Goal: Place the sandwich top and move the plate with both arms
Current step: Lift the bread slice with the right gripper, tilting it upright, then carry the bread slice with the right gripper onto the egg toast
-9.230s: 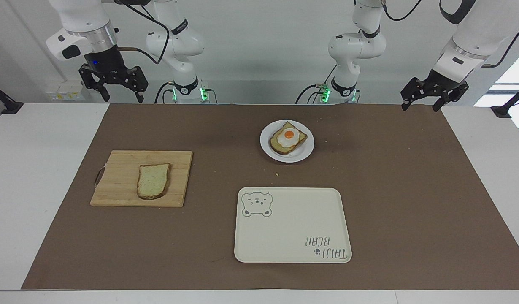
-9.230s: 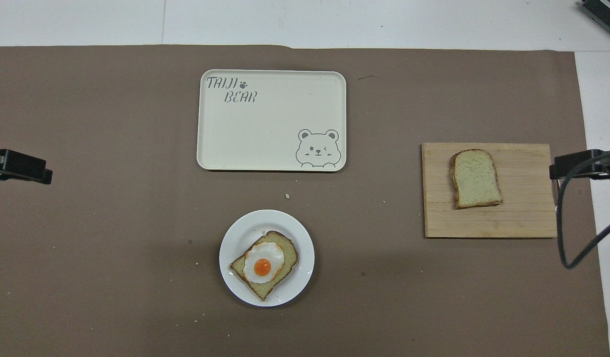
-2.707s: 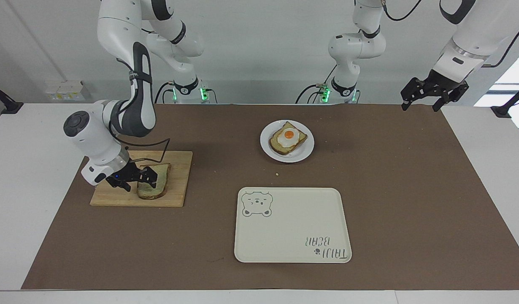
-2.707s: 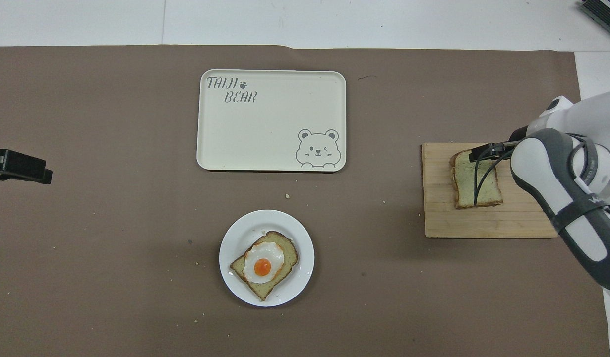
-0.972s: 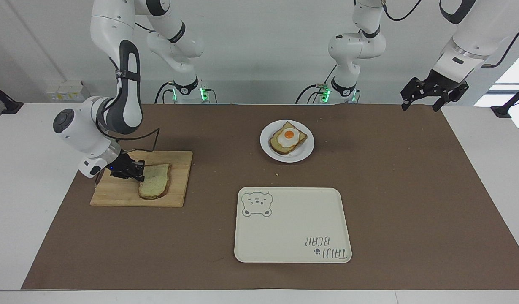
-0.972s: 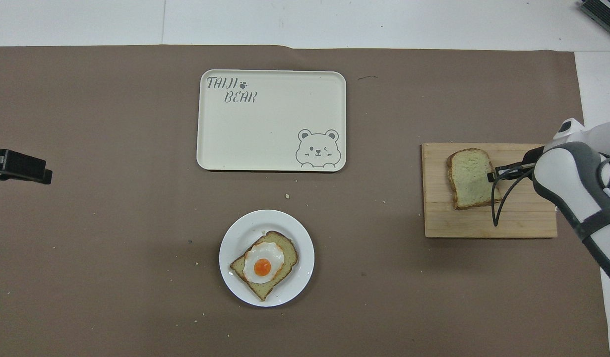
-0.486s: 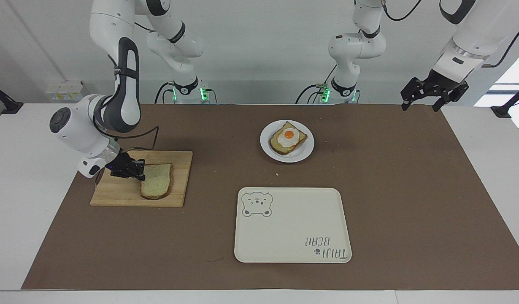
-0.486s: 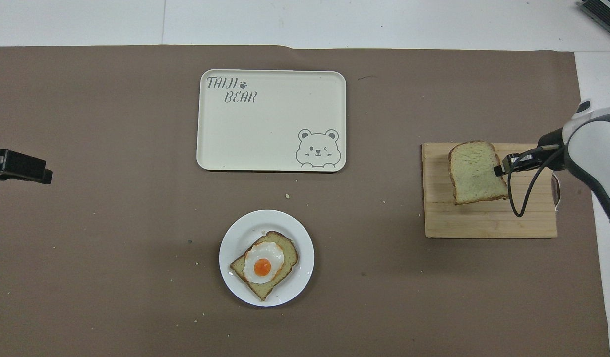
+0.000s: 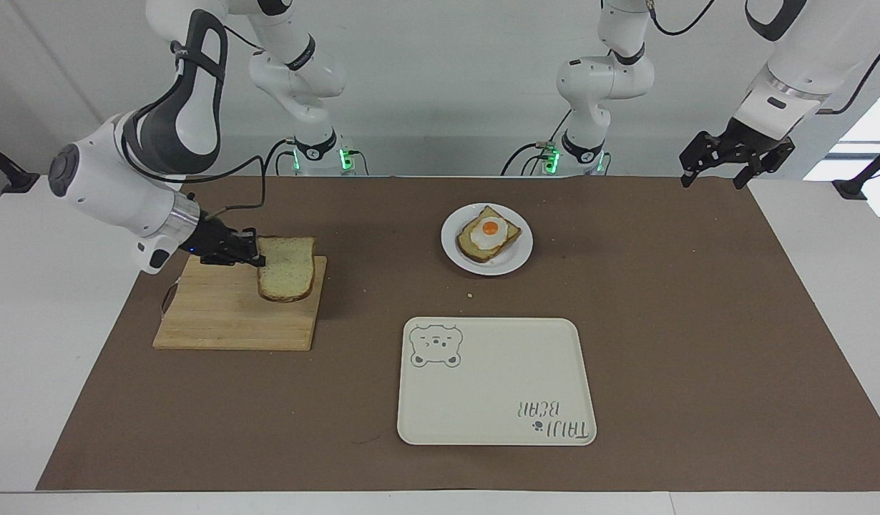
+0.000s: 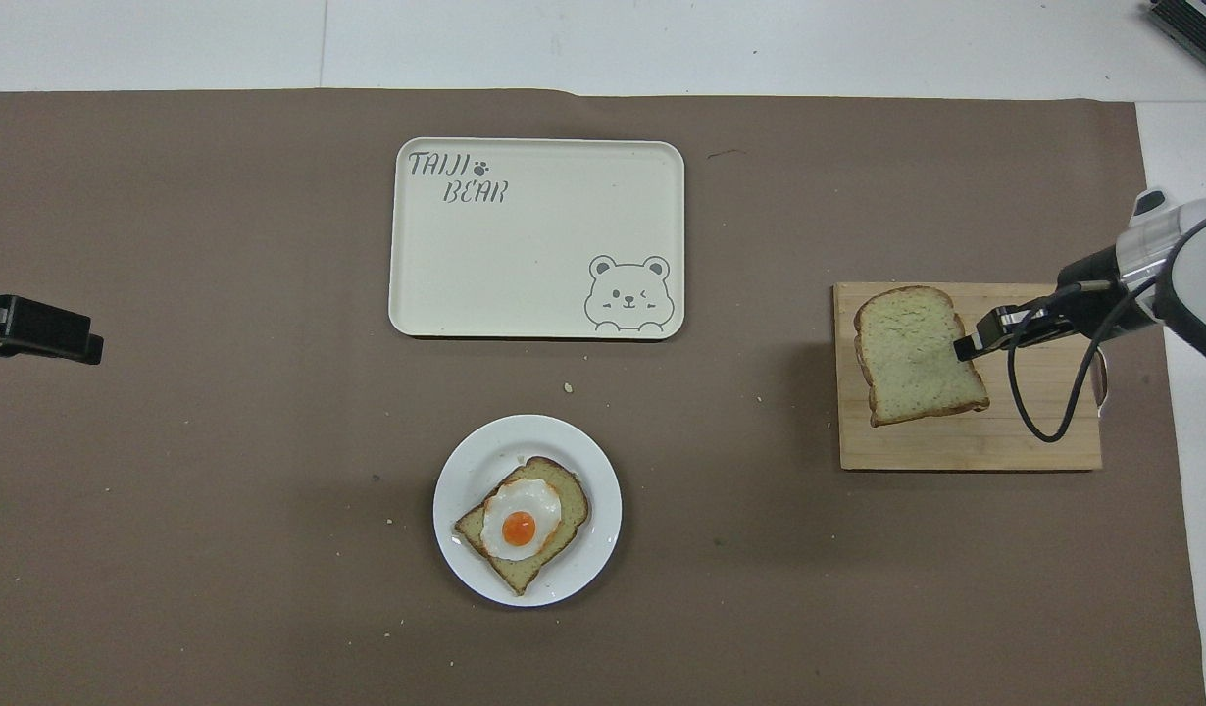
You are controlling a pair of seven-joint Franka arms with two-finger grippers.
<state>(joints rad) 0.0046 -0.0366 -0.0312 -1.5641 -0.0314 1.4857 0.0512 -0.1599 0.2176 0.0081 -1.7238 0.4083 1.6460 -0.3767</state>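
The right pincer (image 9: 252, 255) was clamped on one side edge of the sandwich top (image 9: 287, 268), holding the slice roughly flat in the air over the wooden cutting board (image 9: 225, 318). The bread stuck out sideways from the pincer toward the middle of the worktop (image 9: 697, 322), so the pincer itself sat at the slice's edge on the right arm's end, with its black cable looping down beside it. In the overhead view the slice (image 10: 917, 355) covered part of the board's (image 10: 966, 446) half that lay toward the plate and tray, and the right pincer (image 10: 968, 345) met it at the edge nearest the arm's white wrist.

The plate (image 9: 515, 261) rested on the brown mat near the robots, about midway along the worktop, well apart from the lifted slice. On it lay a toast slice with a fried egg (image 9: 489, 234) on top. The cream tray (image 9: 494, 383) with the bear drawing lay farther from the robots than the plate, with a bare strip of mat between them.

The left pincer (image 9: 719, 172) waited up in the air over the middle of the mat's side edge at the left arm's end of the worktop, its fingers spread apart and holding nothing. In the overhead view only its dark tip (image 10: 36, 329) showed at the picture's edge.
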